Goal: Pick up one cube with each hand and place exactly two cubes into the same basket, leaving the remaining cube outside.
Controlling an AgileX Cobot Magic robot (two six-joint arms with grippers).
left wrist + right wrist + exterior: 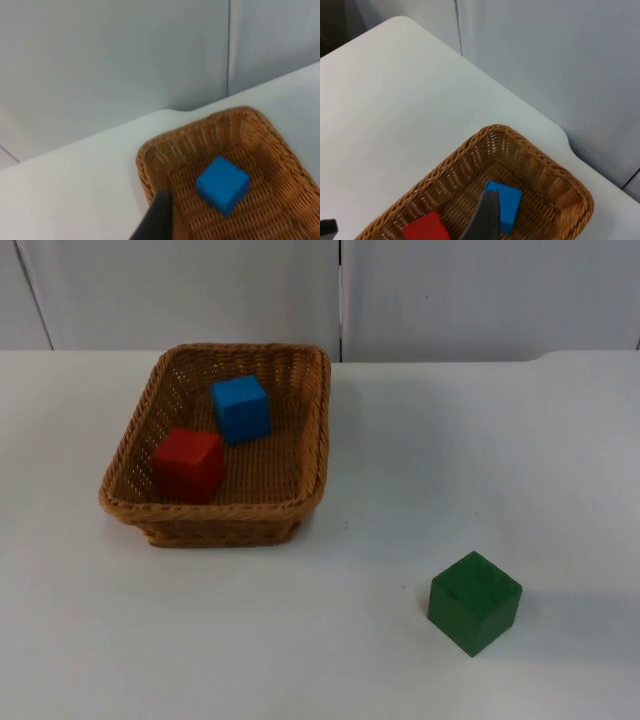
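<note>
Right gripper part open, left gripper's opening cannot be told, blue cube [241,408] and red cube [188,463] in basket [222,512], green cube [474,601] outside

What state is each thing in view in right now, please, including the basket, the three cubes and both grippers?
Basket: upright on the table, holding two cubes.
Blue cube: inside the basket, toward its far end.
Red cube: inside the basket, near its front wall.
Green cube: outside, alone on the table.
Left gripper: raised above the basket, holding nothing.
Right gripper: raised above the basket, holding nothing.
</note>
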